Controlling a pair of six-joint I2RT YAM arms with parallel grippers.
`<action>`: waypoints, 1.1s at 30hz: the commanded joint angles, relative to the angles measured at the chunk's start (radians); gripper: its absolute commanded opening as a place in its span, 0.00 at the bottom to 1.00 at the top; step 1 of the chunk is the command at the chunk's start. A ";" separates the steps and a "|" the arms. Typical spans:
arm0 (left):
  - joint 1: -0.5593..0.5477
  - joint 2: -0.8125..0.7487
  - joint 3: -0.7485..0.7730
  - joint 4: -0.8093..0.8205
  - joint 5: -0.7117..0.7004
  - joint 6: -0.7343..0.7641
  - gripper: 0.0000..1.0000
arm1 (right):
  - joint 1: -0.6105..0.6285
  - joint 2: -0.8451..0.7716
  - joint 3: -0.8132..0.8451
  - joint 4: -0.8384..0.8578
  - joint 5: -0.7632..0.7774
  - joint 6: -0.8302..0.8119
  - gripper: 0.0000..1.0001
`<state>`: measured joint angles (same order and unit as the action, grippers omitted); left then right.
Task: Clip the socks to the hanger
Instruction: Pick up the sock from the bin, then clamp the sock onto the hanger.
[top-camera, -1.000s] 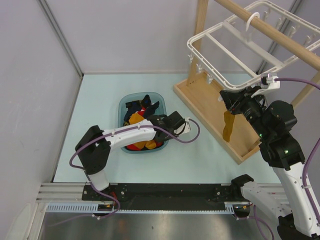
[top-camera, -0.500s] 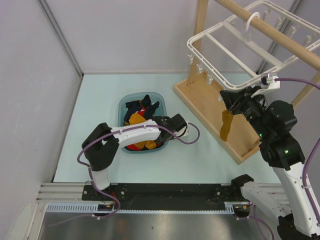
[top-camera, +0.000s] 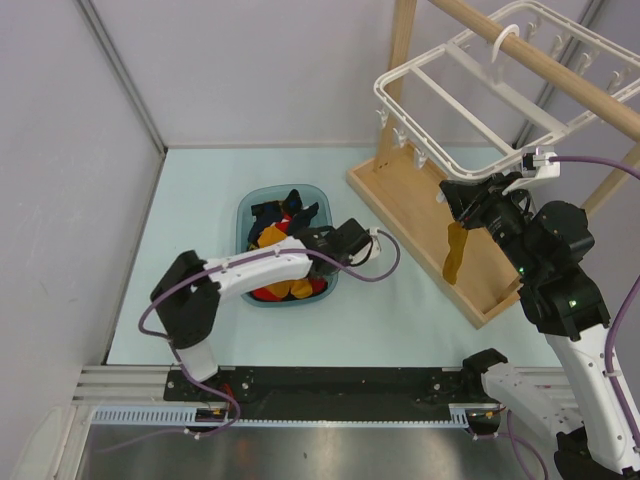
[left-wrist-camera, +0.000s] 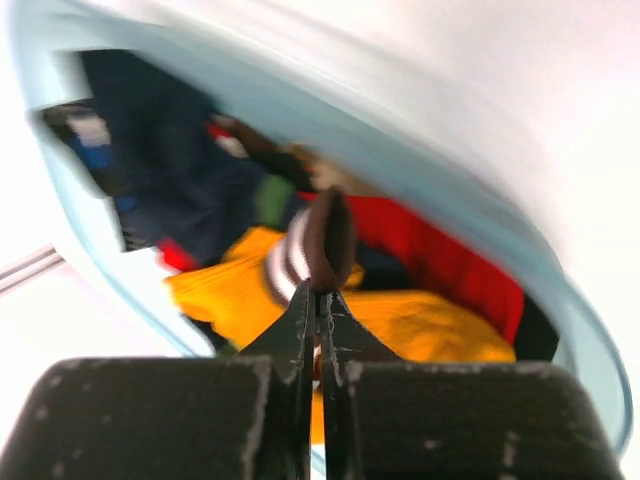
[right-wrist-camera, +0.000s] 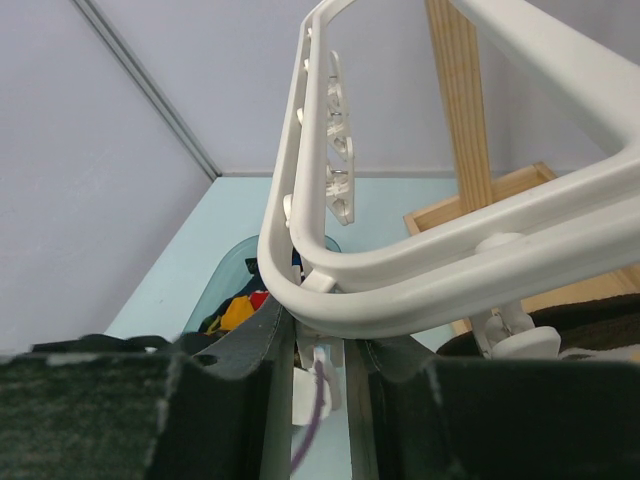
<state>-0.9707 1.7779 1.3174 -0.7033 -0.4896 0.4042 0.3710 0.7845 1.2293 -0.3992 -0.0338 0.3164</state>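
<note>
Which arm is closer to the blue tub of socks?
Left. The left gripper is in the tub, pinching a striped sock; the right gripper is far off at the white hanger's corner.

— Where is the tub (top-camera: 243, 215)?
— On the worktop (top-camera: 200, 300), left of the rack base (top-camera: 420, 220). The socks (top-camera: 275, 238) lie heaped in it. My left tool (left-wrist-camera: 318, 300) reaches in from the tub's right side, with one sock (left-wrist-camera: 318, 240) between its tips.
— And the hanger (right-wrist-camera: 400, 280)?
— Up on the rod (top-camera: 540, 65), above the rack base. Its near corner sits between the fingers of my right tool (right-wrist-camera: 318, 345), and the hung sock (top-camera: 455, 255) dangles just below that corner.
</note>
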 joint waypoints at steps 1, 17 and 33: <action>0.004 -0.199 0.057 0.114 0.017 -0.062 0.00 | -0.003 0.002 0.032 -0.001 -0.011 -0.013 0.00; 0.013 -0.445 0.065 0.490 0.408 -0.254 0.00 | -0.004 -0.005 0.032 0.020 -0.055 -0.023 0.00; 0.013 -0.292 0.215 0.686 0.785 -0.531 0.00 | -0.003 0.002 0.032 0.062 -0.199 -0.077 0.00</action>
<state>-0.9615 1.4563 1.4693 -0.0975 0.1627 -0.0280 0.3660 0.7834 1.2293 -0.3645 -0.1398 0.2787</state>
